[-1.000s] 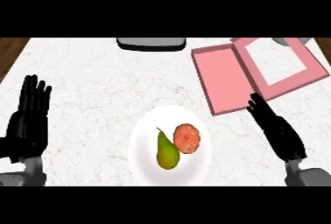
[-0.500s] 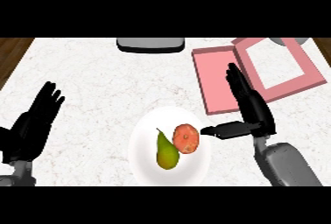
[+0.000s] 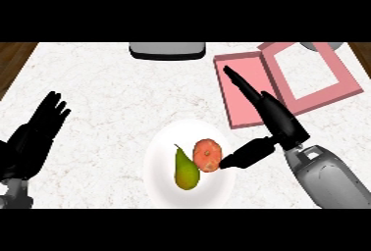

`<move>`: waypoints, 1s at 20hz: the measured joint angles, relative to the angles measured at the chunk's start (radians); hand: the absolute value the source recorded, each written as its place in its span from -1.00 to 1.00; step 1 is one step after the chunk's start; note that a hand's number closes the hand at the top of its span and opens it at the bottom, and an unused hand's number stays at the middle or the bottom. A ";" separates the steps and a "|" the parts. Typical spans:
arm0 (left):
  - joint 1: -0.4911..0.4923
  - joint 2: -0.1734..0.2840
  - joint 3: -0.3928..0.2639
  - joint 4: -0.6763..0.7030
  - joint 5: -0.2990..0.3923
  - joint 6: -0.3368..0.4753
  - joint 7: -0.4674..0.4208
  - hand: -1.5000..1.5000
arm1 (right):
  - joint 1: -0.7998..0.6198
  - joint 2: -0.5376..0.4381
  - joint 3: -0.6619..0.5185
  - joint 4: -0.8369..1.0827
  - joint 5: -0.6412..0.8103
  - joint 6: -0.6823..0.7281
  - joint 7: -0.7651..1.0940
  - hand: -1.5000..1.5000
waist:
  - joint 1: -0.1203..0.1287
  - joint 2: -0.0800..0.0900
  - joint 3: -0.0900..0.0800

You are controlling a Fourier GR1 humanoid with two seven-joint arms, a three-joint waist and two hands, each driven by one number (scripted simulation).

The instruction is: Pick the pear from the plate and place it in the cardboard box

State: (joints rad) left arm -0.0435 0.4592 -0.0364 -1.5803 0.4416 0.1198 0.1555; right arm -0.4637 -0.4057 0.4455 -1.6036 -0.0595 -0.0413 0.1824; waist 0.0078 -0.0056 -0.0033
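Two fruits lie on the white plate at six o'clock: the pear and beside it a red fruit. Right hand, fingers straight, thumb by the red fruit. Left hand rests at nine o'clock, fingers spread. Cardboard box at two o'clock on the bench.

Below me spreads a white marble counter, faintly veined and evenly lit — no hard shadows. Past the counter's left and right far corners, dark brown wood floor shows. A grey appliance sits at its far edge.
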 measured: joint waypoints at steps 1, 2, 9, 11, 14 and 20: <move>-0.002 -0.003 -0.002 0.002 -0.002 0.000 0.000 0.00 | -0.018 -0.024 0.028 -0.002 0.023 0.031 0.037 -1.00 | 0.000 0.000 0.000; -0.002 0.001 0.000 -0.002 0.001 -0.003 0.006 0.00 | -0.041 -0.047 0.049 -0.008 0.037 0.063 0.084 -1.00 | 0.001 -0.001 0.000; -0.001 -0.001 0.006 -0.006 0.004 -0.019 0.010 0.00 | -0.248 -0.029 0.182 0.011 0.064 0.270 0.433 -1.00 | 0.012 0.002 0.000; -0.008 -0.001 0.011 -0.006 0.004 -0.020 0.018 0.00 | -0.306 0.006 0.193 0.036 0.038 0.329 0.522 -1.00 | 0.011 0.003 0.001; 0.006 -0.015 0.007 -0.003 -0.010 -0.022 0.007 0.00 | -0.356 0.070 0.200 0.079 0.016 0.384 0.630 -1.00 | 0.008 0.004 0.001; 0.031 -0.033 0.021 -0.011 -0.029 -0.032 -0.001 0.00 | -0.359 0.162 0.185 0.131 -0.023 0.441 0.739 -1.00 | 0.002 0.004 0.002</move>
State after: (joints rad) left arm -0.0123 0.4258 -0.0154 -1.5918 0.4127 0.0877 0.1543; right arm -0.8228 -0.2437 0.6303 -1.4731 -0.0824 0.3994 0.9215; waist 0.0094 -0.0012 -0.0008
